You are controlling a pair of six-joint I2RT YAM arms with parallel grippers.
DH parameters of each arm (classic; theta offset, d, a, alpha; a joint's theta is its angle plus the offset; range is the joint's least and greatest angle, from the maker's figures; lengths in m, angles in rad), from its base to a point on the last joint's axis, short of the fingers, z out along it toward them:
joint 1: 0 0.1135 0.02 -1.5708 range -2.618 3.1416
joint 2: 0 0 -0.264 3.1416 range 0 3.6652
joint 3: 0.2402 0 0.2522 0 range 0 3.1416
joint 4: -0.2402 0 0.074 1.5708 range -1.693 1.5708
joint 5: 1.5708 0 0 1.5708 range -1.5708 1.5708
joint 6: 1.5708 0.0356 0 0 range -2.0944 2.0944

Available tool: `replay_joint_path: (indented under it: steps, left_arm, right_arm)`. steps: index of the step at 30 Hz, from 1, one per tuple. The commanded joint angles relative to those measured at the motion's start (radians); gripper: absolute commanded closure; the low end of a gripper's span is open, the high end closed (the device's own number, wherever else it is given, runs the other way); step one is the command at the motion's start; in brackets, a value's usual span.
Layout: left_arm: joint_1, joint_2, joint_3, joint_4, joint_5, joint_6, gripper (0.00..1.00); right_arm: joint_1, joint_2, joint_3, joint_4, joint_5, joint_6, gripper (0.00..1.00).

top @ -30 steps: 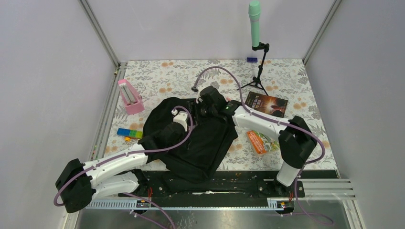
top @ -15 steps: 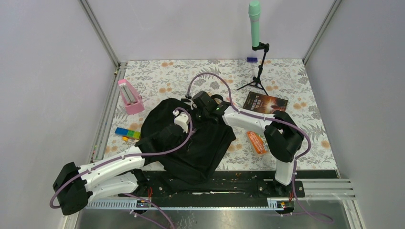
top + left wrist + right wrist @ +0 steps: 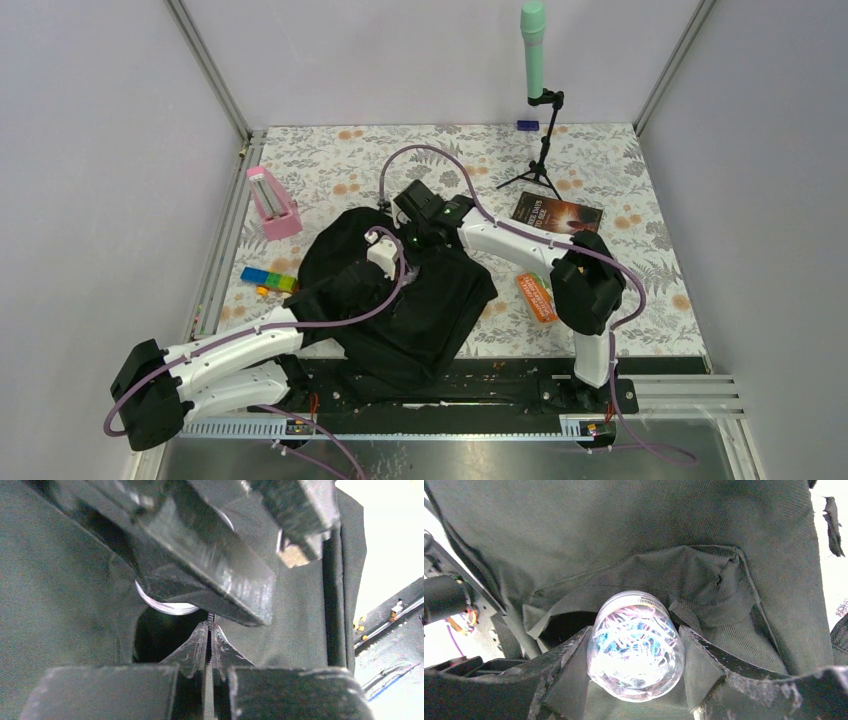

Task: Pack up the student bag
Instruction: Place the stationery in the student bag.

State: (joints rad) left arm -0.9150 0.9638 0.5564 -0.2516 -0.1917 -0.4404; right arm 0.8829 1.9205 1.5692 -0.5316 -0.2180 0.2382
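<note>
The student bag (image 3: 430, 310), a black fabric backpack, lies in the middle of the table. My left gripper (image 3: 209, 630) is shut on the zip edge of a pocket opening of the bag (image 3: 60, 605) and holds it up. My right gripper (image 3: 635, 630) is shut on a clear jar (image 3: 636, 650) with colourful strands inside. It holds the jar at the mouth of the dark pocket opening (image 3: 566, 625) in the bag (image 3: 624, 530). In the top view both grippers meet over the bag's upper part, the right one just behind the left (image 3: 400, 258). The jar's rim also shows in the left wrist view (image 3: 162, 605).
A pink holder (image 3: 272, 202) and a coloured block strip (image 3: 268, 279) lie left of the bag. A dark book (image 3: 556, 215) and an orange packet (image 3: 537, 297) lie to the right. A green microphone on a tripod (image 3: 534, 50) stands at the back.
My right arm has turned the jar and lowered it a little at the pocket opening. My left gripper has shifted slightly up and right, and the bag fabric shifted a little.
</note>
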Motion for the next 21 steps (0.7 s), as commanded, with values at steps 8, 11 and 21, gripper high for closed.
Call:
replay_joint_path:
  steps: [8,11,21]
  left_arm:
    - [-0.002,-0.024,0.030,0.074,-0.054,0.011,1.00]
    - [-0.003,-0.024,0.037,0.063,-0.067,0.017,1.00]
    - [-0.003,-0.031,0.050,0.005,-0.058,0.025,0.87]
  right_arm:
    - [0.008,0.065,0.060,-0.191,-0.040,-0.067,0.77]
    - [0.008,0.094,0.108,-0.266,-0.077,-0.117,0.74]
    - [0.008,0.224,0.227,-0.484,-0.287,-0.314,0.66]
